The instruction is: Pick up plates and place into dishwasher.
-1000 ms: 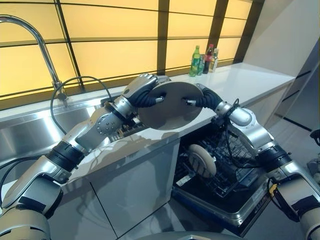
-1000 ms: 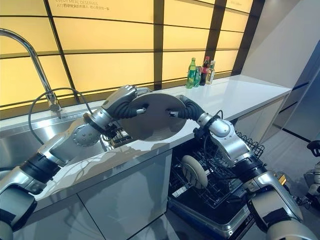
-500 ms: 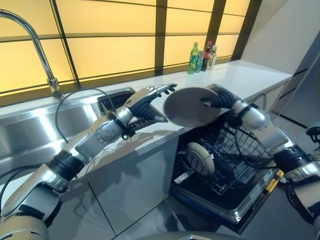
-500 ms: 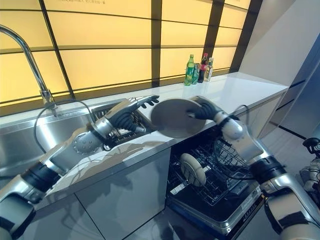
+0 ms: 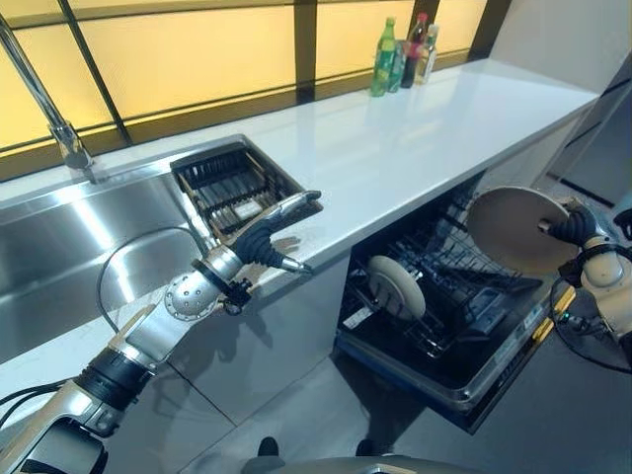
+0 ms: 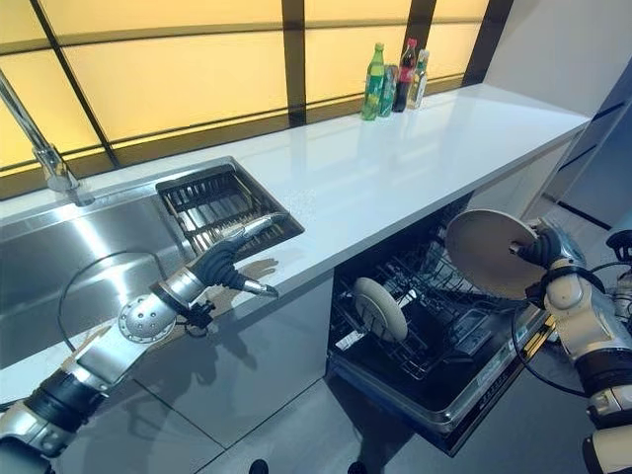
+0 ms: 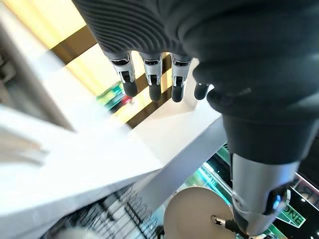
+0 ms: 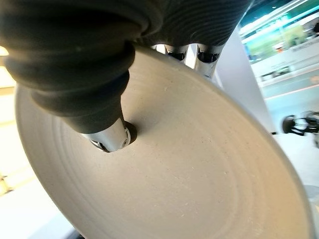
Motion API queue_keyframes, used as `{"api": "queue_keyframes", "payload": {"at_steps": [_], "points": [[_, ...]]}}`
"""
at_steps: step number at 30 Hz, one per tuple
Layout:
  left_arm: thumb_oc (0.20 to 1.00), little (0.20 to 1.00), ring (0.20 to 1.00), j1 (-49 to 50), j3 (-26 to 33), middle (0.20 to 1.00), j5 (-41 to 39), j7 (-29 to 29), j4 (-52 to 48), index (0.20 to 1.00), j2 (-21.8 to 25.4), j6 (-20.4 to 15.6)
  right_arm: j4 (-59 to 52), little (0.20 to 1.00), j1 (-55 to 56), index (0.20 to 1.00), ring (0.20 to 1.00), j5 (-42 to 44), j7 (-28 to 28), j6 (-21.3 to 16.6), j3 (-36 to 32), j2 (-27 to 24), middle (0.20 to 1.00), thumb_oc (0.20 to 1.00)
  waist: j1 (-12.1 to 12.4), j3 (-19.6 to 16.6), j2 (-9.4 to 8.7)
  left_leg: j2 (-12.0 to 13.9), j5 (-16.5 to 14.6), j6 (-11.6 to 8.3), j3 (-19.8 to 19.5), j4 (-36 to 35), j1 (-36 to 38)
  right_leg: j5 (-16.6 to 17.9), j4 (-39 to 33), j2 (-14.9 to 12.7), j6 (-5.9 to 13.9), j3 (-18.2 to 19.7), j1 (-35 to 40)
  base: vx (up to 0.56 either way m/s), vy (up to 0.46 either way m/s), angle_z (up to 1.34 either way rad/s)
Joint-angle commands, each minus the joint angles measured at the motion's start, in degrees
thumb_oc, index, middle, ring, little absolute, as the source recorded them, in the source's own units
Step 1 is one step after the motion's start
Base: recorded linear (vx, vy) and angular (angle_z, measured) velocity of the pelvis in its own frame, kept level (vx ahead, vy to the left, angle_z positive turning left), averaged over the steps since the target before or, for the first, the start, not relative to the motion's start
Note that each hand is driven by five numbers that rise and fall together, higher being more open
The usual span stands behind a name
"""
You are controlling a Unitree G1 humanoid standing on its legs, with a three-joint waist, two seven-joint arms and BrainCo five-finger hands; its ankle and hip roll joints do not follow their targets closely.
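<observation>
A round grey plate point(image 5: 512, 229) hangs nearly upright above the right side of the open dishwasher's lower rack point(image 5: 464, 306). My right hand point(image 5: 573, 225) is shut on it, thumb pressed on the plate's face point(image 8: 189, 164) and fingers behind its rim. Another plate point(image 5: 395, 286) stands on edge in the rack's left part. My left hand point(image 5: 259, 242) is open with straight fingers point(image 7: 149, 79) and holds nothing. It hovers by the counter's front edge, next to the sink.
A long white countertop point(image 5: 415, 128) runs above the dishwasher, with bottles point(image 5: 403, 54) at its far end. A steel sink point(image 5: 89, 237) with a dark dish rack point(image 5: 232, 183) and a tap point(image 5: 59, 128) lies to the left. The dishwasher door point(image 5: 434, 385) juts out low over the floor.
My right hand has carried the plate right and down, off the counter edge to above the dishwasher rack. My left hand has dropped back toward the counter's front. The camera has tilted down.
</observation>
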Motion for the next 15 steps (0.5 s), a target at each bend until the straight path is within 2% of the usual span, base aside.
{"api": "queue_keyframes", "payload": {"at_steps": [1,4,10,15], "points": [[1.000,1.000,1.000,-1.9,1.6,1.000,-13.8,-6.0,-6.1,1.000,-1.1,-0.6,2.9,0.200,-11.4,0.200,0.200,4.6,-4.8,-0.1,1.1,-3.4,0.200,0.200,2.8,5.7,1.45,-3.7,-10.0,2.36,2.1,1.4,1.1,-6.7,1.6,-0.9,3.63,0.9,0.8,-0.09,-0.013,0.03],[1.000,1.000,1.000,-1.8,-0.3,1.000,-22.9,-9.3,-6.3,1.000,-3.8,0.1,7.7,0.200,-15.8,0.200,0.200,6.8,-5.9,-0.2,2.7,-1.5,0.200,0.200,3.4,7.7,2.68,-3.7,-9.5,2.17,1.8,1.5,-0.4,-6.3,1.5,-1.0,3.35,0.5,-0.5,-0.09,-0.012,0.00],[1.000,1.000,1.000,-4.6,-3.0,1.000,-28.1,-8.6,-5.5,1.000,-5.6,-1.3,16.1,0.200,-28.6,0.200,0.200,9.8,-5.9,0.1,9.2,1.1,0.200,0.200,4.3,11.6,5.06,-4.0,-7.9,1.83,1.2,1.2,-4.5,-5.2,1.3,-1.3,2.88,0.2,-4.3,-0.15,-0.024,0.00],[1.000,1.000,1.000,-6.4,-3.0,1.000,-29.1,-7.7,-5.9,1.000,-3.4,-1.9,21.1,0.200,-35.6,0.200,0.200,12.5,-3.5,0.3,13.6,1.3,0.200,0.200,5.0,14.0,6.60,-4.2,-6.6,1.64,0.7,1.2,-7.6,-4.7,2.0,-1.8,2.55,-1.0,-7.5,-0.09,-0.039,0.06]]}}
